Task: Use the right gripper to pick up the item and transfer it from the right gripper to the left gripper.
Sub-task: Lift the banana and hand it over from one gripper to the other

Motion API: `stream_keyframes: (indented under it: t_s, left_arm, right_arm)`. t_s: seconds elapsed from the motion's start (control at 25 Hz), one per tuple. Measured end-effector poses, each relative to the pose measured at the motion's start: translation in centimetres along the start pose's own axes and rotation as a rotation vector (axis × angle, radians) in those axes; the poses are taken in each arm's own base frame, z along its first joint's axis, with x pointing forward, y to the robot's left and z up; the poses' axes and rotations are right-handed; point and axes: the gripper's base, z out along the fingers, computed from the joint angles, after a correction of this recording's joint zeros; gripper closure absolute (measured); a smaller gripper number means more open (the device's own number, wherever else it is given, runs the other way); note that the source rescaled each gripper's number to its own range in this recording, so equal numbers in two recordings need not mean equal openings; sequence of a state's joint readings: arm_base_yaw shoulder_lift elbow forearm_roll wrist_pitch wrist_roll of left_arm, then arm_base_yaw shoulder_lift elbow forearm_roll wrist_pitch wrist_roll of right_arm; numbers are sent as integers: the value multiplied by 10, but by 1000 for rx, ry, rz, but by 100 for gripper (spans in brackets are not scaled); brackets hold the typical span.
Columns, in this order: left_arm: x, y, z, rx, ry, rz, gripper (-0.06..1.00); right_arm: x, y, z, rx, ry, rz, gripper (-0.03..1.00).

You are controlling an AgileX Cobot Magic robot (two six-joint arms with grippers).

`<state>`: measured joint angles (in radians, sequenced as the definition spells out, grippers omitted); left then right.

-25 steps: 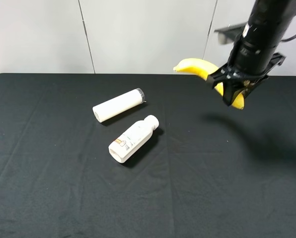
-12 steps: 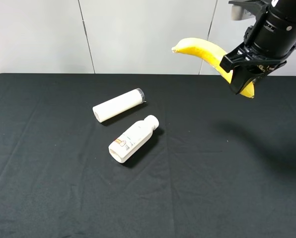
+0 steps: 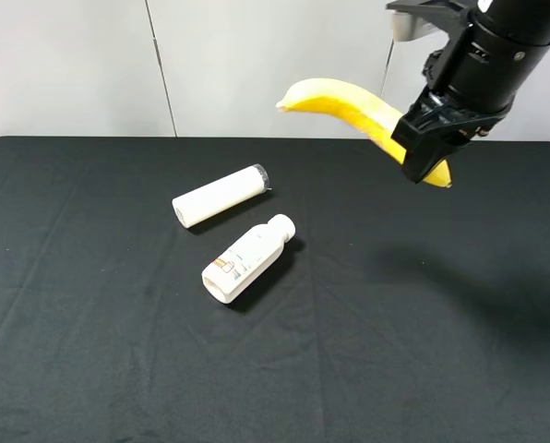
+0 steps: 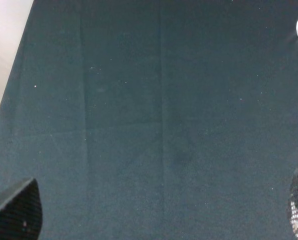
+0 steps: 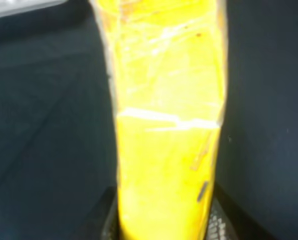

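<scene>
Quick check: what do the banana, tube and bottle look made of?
Banana: smooth yellow skin, slightly glossy, creased film-like wrap round it; real or plastic, unclear. Tube: matte white, likely plastic or card. Bottle: white plastic, seemingly, with printed label.

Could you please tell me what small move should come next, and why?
Probably swing the banana leftward toward the middle, keeping it raised. The right claw is shut on it near one end, above the cloth, with the long free end pointing left. The left claw is open over cloth, out of the high view, so the banana must come nearer for a handover.
</scene>
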<state>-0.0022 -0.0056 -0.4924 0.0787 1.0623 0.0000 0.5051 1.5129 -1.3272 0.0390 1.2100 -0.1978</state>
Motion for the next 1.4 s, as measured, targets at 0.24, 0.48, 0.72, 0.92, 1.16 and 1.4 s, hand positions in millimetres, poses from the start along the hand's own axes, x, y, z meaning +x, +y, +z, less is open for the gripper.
stream_keyframes:
  t_s: [0.24,0.48,0.72,0.92,1.16,1.4]
  left_arm:
    - [0,0,0,0,0,0,-2]
    - [0,0,-1,1,-2,0,-2]
    - [-9,-3,-11,35,-68,29,-2]
    - [-14,-7,-17,77,-89,59,-2]
    - [-42,-13,-11,154,6,140,-2]
    - [-76,-21,10,266,120,277,-2]
  right_arm:
    - [-3,18,0,-16,-1,-149,94]
    - [-4,36,1,-33,-4,-292,94]
    - [-5,52,1,-57,-11,-442,94]
    - [-5,56,0,-85,-19,-488,94]
    - [-5,58,0,-100,-22,-489,94]
    - [-5,58,0,-104,-23,-488,94]
